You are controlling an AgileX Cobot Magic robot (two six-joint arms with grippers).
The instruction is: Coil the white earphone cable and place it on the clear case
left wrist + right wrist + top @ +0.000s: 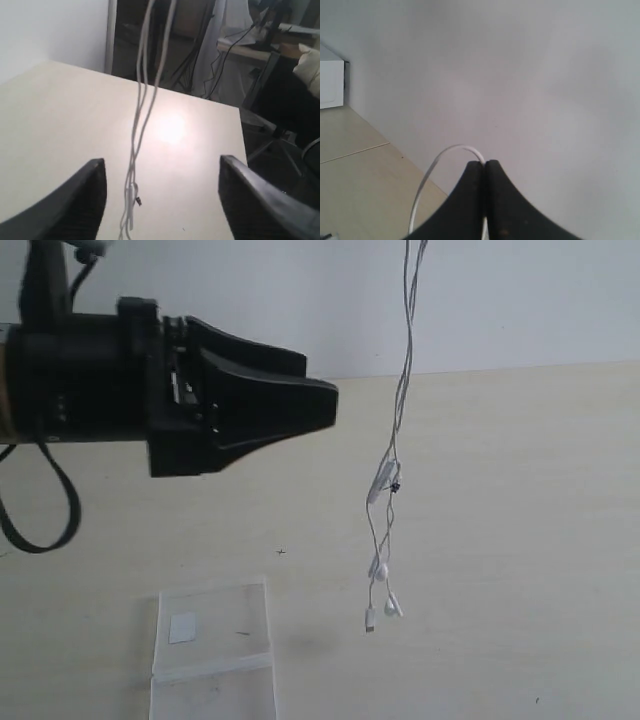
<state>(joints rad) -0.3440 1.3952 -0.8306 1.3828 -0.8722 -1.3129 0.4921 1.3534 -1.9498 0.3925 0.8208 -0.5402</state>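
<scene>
I'm pinching the cable [381,480] high in my right tool [485,167], so it's hanging vertically, earbuds [392,606] near the surface [520,540]. My left tool [161,195] is moving spread wide, the cable running upright just ahead of its gap. The case [215,625] is lying away from the edge by the wall [520,300].

A pale beige tabletop [520,500] meets a plain white wall [530,300]; beyond one edge hang what look like dark cables [197,60].

Left gripper [161,161] horizontal, jaws wide apart — right gripper [485,164] pinched closed
</scene>
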